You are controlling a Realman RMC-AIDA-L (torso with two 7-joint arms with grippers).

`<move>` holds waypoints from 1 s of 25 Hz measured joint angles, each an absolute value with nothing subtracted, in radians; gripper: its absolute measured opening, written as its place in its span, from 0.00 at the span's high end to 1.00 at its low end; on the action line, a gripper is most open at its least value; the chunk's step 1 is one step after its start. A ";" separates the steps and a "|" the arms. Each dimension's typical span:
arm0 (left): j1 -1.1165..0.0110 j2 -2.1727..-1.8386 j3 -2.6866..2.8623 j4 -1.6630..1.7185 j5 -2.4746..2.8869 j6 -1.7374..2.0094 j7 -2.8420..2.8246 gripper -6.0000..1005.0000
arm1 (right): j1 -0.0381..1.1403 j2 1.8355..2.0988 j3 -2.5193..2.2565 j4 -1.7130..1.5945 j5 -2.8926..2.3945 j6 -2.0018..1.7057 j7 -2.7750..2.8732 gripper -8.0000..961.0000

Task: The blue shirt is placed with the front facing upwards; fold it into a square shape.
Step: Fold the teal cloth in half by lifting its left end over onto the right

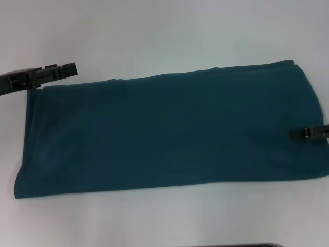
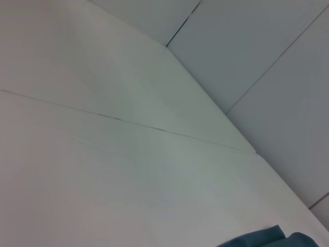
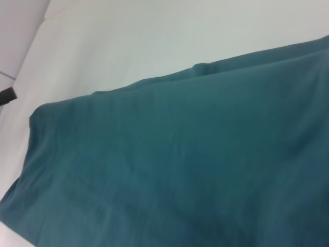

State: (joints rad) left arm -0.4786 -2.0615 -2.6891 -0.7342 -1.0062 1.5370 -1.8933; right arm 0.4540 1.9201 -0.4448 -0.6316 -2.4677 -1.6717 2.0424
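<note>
Blue shirt (image 1: 169,134): folded into a long band across the white table (image 1: 154,31), no lettering showing.
Left gripper (image 1: 69,69): at the shirt's far left corner; holding nothing, whether open or closed cannot be told.
Right gripper (image 1: 300,134): over the shirt's right edge; grip cannot be told.

The white table (image 1: 154,31) lies bare on every side of the shirt (image 1: 169,131). The left gripper (image 1: 69,68) stands over the far left corner; the right gripper (image 1: 300,134) over the right edge.
</note>
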 joint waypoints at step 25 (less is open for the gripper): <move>-0.484 -2.068 -2.689 -0.731 -1.010 1.534 -1.882 0.15 | 0.394 1.884 -0.390 -0.648 -2.462 -1.696 2.043 0.03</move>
State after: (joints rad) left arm -0.4840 -2.0678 -2.6890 -0.7308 -1.0098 1.5340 -1.8822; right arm 0.3943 1.8840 -0.3896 -0.6479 -2.4620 -1.6961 2.0430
